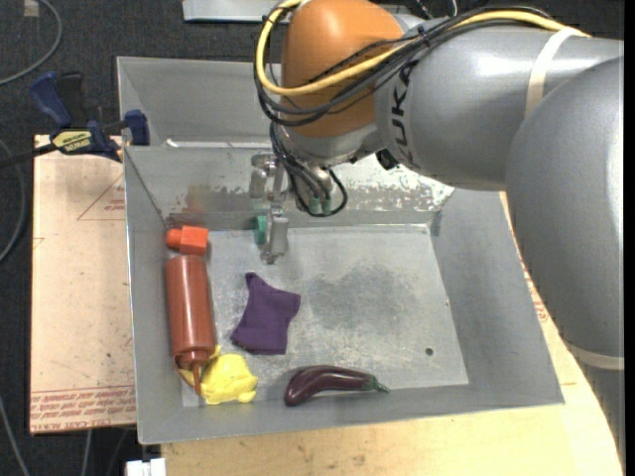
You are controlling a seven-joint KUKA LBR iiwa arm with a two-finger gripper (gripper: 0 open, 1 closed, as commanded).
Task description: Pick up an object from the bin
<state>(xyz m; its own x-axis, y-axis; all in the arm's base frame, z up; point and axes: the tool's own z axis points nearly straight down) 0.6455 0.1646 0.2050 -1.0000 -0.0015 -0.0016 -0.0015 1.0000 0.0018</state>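
Bottle [189, 305]: lying lengthwise at left of frame, nozzle pointing down-frame; being round, risking rolling out of a pinch.
Yellow lump [228, 378]: sitting lower left, touching the bottle's nozzle.
Purple cloth [266, 315]: lying crumpled left of centre, nearest candidate; risking slipping free.
Gripper [270, 241]: hanging just up-frame of the cloth; open or closed, cannot tell.
Eggplant [332, 385]: lying bottom centre, apart.

Bottle [190, 305]: reddish-brown, pointed nozzle, lying at the left.
Cloth [266, 315]: purple, crumpled, beside the bottle.
Yellow toy [228, 379]: touching the bottle's nozzle.
Aubergine [327, 385]: dark purple, in front.
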